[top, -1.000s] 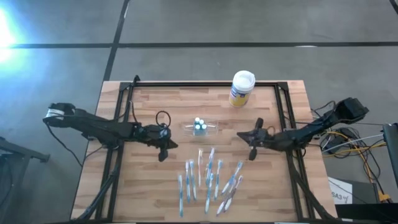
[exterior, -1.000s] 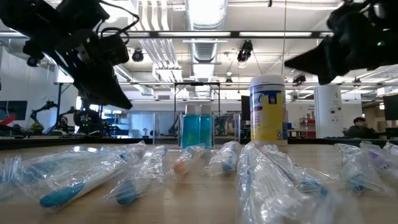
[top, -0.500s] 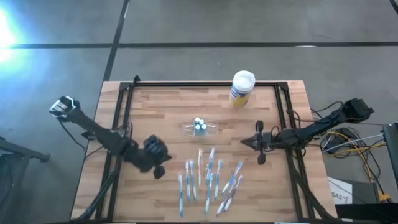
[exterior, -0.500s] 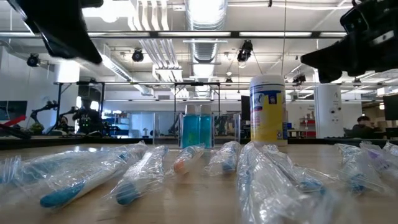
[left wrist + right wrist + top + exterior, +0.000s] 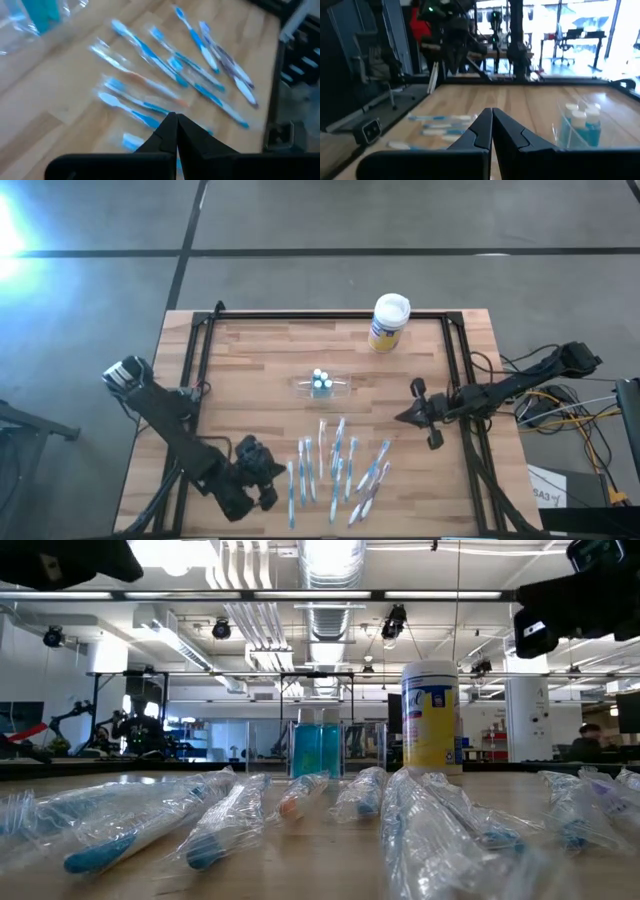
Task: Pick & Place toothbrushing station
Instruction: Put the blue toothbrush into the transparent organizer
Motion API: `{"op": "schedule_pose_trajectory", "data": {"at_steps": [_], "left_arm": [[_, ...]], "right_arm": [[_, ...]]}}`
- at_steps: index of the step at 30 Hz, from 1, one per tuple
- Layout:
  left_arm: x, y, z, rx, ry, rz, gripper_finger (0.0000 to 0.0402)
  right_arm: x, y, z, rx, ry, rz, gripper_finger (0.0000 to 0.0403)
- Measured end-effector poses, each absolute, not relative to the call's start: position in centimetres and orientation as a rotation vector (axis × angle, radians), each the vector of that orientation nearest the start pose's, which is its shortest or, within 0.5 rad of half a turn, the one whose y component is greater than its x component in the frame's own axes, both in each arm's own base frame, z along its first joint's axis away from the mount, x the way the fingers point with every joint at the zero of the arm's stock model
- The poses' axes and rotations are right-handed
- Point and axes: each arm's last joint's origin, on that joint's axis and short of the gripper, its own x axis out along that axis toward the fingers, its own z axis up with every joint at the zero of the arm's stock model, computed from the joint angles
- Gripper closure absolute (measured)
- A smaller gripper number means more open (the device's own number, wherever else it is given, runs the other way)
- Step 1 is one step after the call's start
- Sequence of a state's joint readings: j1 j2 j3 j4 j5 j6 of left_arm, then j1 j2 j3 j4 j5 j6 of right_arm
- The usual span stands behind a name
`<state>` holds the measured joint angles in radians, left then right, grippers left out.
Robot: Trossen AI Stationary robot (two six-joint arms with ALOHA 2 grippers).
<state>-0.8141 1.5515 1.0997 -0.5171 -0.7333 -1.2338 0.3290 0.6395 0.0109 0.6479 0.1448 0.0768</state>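
Station [image 5: 322, 385] sits at frame centre in high view, clear holder with blue-tinted contents, nothing touching it. Expect it light, rigid, slick, likely to tip; you'd best pinch it low across narrow sides. Left gripper [image 5: 262, 480], lower left, fingers together, empty. Right gripper [image 5: 412, 415], right of centre, fingers together, empty.

Motion-blurred wrapped toothbrushes [image 5: 165, 65]

We count 1 clear holder [image 5: 322, 386] with 4 white-capped blue items inside, 1 yellow canister [image 5: 389, 323], roughly 8 wrapped toothbrushes [image 5: 336, 467], 2 arms, 1 table [image 5: 250, 355].
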Motion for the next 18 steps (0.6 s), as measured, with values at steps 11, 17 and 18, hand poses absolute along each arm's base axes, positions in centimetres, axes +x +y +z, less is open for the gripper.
{"op": "schedule_pose_trajectory", "data": {"at_steps": [11,17,18], "left_arm": [[24.4,-24.6,21.3,-0.782,0.737,0.394,0.0379],[26.9,-24.7,20.8,-0.796,0.878,0.42,0.0337],[27.2,-24.5,20.8,-0.798,0.915,0.428,0.0328]], "right_arm": [[11.4,3.4,17.6,-0.002,-0.069,0.172,0.0394],[11.2,3.4,17.6,-0.017,-0.071,0.171,0.0394],[11.3,3.4,17.5,-0.021,-0.064,0.17,0.0394]]}}
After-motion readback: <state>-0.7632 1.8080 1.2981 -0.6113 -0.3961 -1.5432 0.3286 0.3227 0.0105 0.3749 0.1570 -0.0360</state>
